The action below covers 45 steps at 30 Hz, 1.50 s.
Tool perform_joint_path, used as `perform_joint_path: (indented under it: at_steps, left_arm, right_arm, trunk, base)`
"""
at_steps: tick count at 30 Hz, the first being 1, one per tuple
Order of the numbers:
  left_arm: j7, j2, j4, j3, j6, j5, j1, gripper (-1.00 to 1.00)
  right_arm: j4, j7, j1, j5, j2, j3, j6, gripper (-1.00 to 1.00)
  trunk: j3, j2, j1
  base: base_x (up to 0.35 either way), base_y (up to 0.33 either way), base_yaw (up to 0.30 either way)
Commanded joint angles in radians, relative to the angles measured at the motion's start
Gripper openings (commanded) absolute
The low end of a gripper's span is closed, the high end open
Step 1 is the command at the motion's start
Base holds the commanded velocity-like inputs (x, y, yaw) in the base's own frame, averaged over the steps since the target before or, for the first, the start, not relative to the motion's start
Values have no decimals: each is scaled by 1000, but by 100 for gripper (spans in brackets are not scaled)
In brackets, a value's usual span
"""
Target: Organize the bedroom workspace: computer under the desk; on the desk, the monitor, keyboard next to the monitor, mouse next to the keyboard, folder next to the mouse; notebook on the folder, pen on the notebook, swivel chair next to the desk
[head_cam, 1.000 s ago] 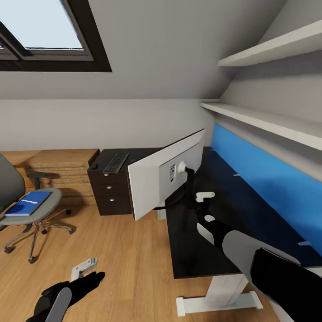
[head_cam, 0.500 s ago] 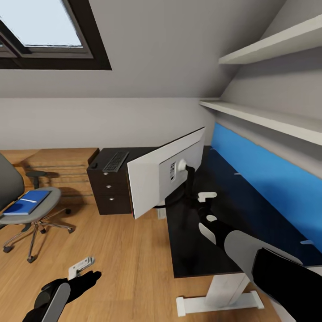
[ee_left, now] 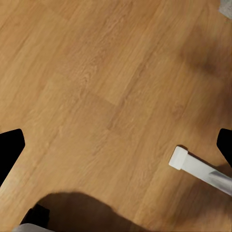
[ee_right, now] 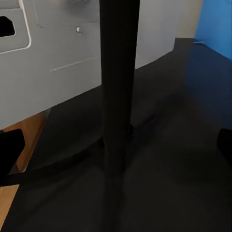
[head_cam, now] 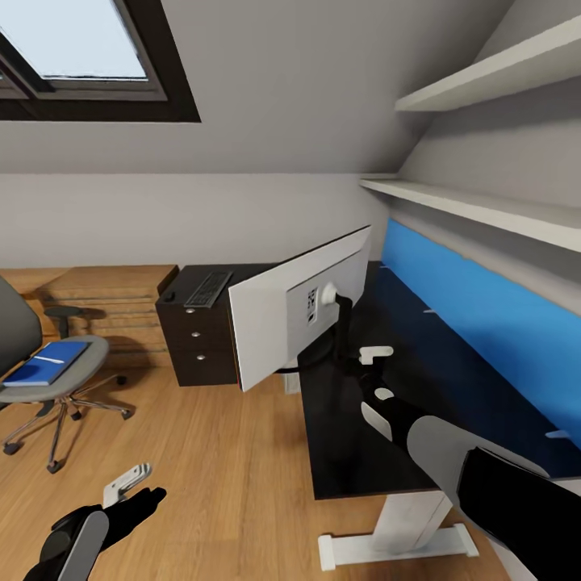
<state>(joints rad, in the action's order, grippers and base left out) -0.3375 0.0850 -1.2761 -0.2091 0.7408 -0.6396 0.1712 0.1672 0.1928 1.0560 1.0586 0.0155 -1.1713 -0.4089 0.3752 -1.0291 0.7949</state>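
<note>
Monitor [head_cam: 298,319] on desk [head_cam: 355,436], grey back toward camera; stand post fills right wrist view, between spread fingers of right gripper [head_cam: 373,355], apparently ungripped. Left gripper [head_cam: 127,484] open over floor at 7 o'clock. Folder [head_cam: 47,362] on swivel chair [head_cam: 48,379], 9 o'clock. Keyboard [head_cam: 210,289] on drawer unit.

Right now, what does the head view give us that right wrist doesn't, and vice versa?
Head view alone: the swivel chair with the blue folder on its seat, the keyboard on the drawer end of the desk, and the left gripper low over the floor. Right wrist view alone: a close look at the stand's foot meeting the desktop. Both: the monitor's grey back, its black stand, and the blue back panel.
</note>
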Motion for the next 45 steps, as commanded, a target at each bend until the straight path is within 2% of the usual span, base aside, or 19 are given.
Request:
perform_joint_path:
  at_steps: [1, 24, 38, 45]
  left_arm:
    - [-8, 0, -1, 0, 3, -11, 1, 100]
    - [-7, -1, -2, 0, 3, -12, 1, 100]
    - [-3, 0, -2, 4, -1, -7, 1, 100]
    - [-2, -1, -2, 5, -3, -5, 1, 100]
  right_arm:
    - [0, 7, 1, 5, 0, -9, -5, 100]
    - [-38, 5, 0, 3, -2, -10, -21, 100]
    - [-63, 7, 0, 7, 2, -9, -12, 100]
    - [-76, 7, 0, 9, 3, -7, -10, 100]
  trunk:
    - [4, -8, 4]
    - [77, -169, 92]
    - [77, -169, 92]
    - [77, -169, 92]
  base:
    - [0, 0, 0]
    - [0, 0, 0]
    - [2, 0, 0]
    - [182, 0, 0]
